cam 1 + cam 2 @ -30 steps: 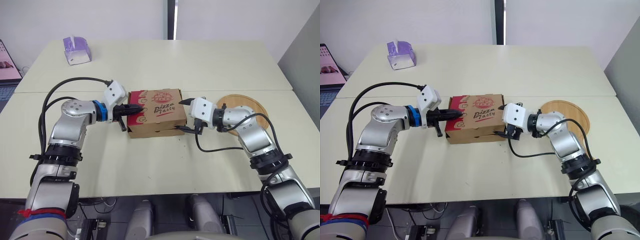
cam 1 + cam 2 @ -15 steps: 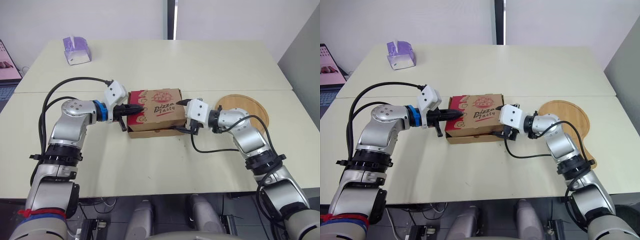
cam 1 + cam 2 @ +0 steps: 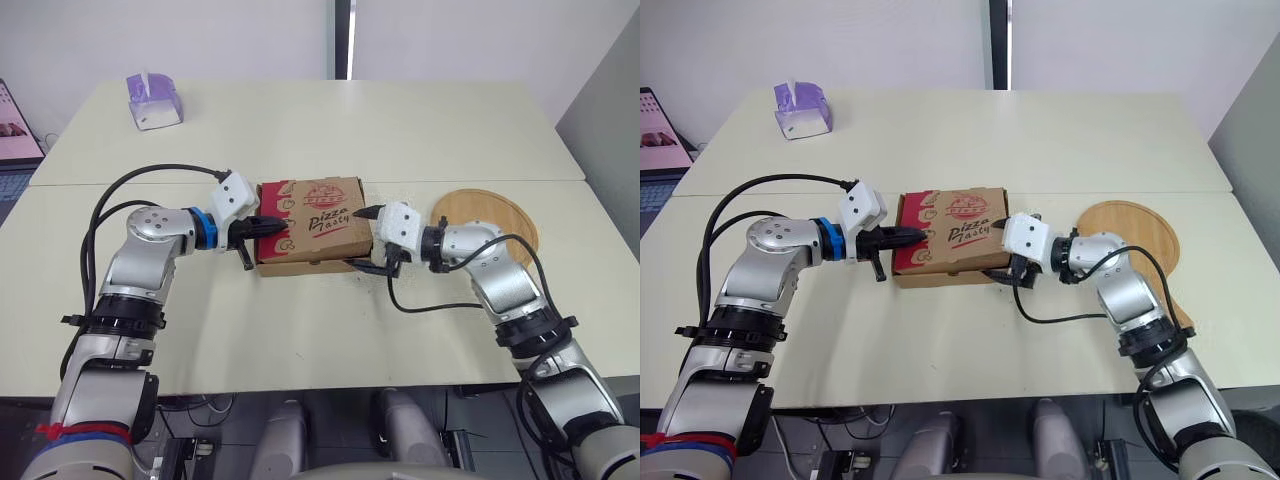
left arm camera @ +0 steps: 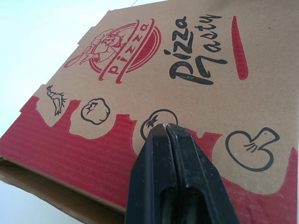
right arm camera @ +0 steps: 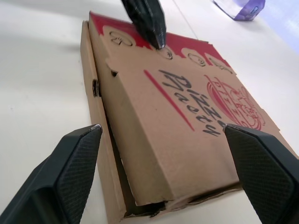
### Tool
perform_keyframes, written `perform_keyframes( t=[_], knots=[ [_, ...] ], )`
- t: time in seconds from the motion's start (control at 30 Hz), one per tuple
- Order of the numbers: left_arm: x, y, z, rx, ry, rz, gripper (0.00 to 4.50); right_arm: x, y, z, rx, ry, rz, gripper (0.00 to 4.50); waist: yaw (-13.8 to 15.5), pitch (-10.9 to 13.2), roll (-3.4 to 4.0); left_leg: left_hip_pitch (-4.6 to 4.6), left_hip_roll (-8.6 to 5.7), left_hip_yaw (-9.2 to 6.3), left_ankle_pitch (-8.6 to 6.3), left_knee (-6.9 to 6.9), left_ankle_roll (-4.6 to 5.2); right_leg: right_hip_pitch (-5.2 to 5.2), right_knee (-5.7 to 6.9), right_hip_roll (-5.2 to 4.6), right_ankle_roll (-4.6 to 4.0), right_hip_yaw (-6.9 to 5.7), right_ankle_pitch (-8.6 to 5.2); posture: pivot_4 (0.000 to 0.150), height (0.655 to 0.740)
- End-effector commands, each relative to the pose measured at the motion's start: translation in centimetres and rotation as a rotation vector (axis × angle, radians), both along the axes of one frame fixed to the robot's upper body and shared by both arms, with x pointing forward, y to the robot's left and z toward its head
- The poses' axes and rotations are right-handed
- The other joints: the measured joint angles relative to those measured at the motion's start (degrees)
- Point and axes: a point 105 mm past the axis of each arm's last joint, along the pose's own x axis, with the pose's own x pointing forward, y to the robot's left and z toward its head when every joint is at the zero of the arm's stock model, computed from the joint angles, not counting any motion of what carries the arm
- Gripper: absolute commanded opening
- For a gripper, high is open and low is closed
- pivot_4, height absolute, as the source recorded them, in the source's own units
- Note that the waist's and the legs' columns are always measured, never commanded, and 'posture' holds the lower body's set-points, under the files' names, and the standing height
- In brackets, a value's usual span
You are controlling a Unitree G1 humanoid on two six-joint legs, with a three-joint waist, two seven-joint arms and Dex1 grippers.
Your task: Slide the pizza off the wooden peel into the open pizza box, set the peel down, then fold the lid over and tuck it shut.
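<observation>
Pressing on the folded lid (image 3: 322,205), the left fingers (image 4: 167,140) were clenched empty while the right fingers (image 5: 70,163) gaped beside the pizza box (image 3: 300,265) on the worktop (image 3: 300,330); the peel (image 3: 495,212) lay aside, and tucking apparently remained.

Two cream benches pushed together. Near bench (image 3: 300,330) lies under left end effector (image 3: 275,222) and right end effector (image 3: 362,238); seam (image 3: 450,181) runs just beyond both, far bench (image 3: 400,120) past it. White wall (image 3: 200,40) behind, with dark vertical strip (image 3: 343,40). Grey panel (image 3: 610,110) outboard of right end effector. Purple tissue box (image 3: 153,101) well beyond left end effector, screen (image 3: 15,125) further outboard. Dark floor (image 3: 470,410) below the near edge.
</observation>
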Motion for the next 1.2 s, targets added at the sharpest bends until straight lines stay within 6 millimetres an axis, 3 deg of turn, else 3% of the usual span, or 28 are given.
perform_keyframes(
  t=[0.03,0.13,0.3,0.5,0.7,0.87,1.1,1.2],
  knots=[
    [-0.1,-0.1,0.5,0.008,-0.026,-0.011,0.0,0.5,-1.4,3.3,0.166,0.036,-0.043,4.46,0.01,0.0,0.0,0.0,0.0,-0.01,0.0,0.0,0.0,0.0,0.0,0.0,0.0,-0.01,0.0,0.15,0.74],
    [0.0,0.0,0.6,0.01,-0.029,-0.008,0.0,1.5,-3.4,3.6,0.197,0.061,-0.11,3.89,0.03,0.0,0.0,0.0,0.0,-0.01,0.0,0.0,0.0,0.02,-0.01,0.0,0.0,-0.01,0.0,0.15,0.74],
    [0.0,0.0,0.6,0.01,-0.029,-0.01,0.0,2.6,-6.0,2.2,0.108,0.045,-0.218,2.11,0.02,0.0,0.0,0.01,0.0,0.02,0.0,0.0,0.0,0.02,-0.01,0.0,0.0,0.0,0.0,0.15,0.74],
    [0.2,-0.1,0.6,0.01,-0.031,-0.011,0.0,1.8,-6.0,-0.7,-0.073,0.014,-0.168,0.09,-0.06,0.0,0.0,0.01,0.0,0.03,0.0,0.0,0.01,0.01,0.0,0.0,0.0,0.01,0.0,0.15,0.74],
    [0.1,-0.1,0.7,0.009,-0.03,-0.011,0.0,0.9,-3.1,-1.4,-0.048,0.03,-0.09,0.03,-0.07,0.0,0.0,0.01,0.0,0.03,0.0,0.01,0.01,0.01,0.01,0.0,0.0,0.03,0.0,0.15,0.74],
    [0.1,-0.3,0.7,0.009,-0.031,-0.014,0.0,0.8,-1.4,-0.8,0.01,0.031,-0.069,0.03,-0.04,0.0,0.0,0.01,0.0,0.02,0.0,0.01,0.0,0.01,0.01,0.0,0.0,0.02,0.0,0.15,0.74],
    [0.1,-0.2,0.7,0.01,-0.031,-0.013,0.0,1.6,-4.1,-1.8,-0.075,0.013,-0.13,0.03,-0.01,0.0,0.0,0.01,0.0,0.02,0.0,0.02,0.0,0.01,0.01,0.0,0.0,0.01,0.0,0.15,0.74],
    [0.1,-0.2,0.6,0.009,-0.029,-0.013,0.0,2.6,-5.3,-1.2,-0.089,-0.033,-0.176,0.03,0.01,0.0,0.0,0.01,-0.01,0.03,0.0,0.02,0.0,0.02,0.0,0.0,0.0,0.01,0.0,0.15,0.74]
  ],
)
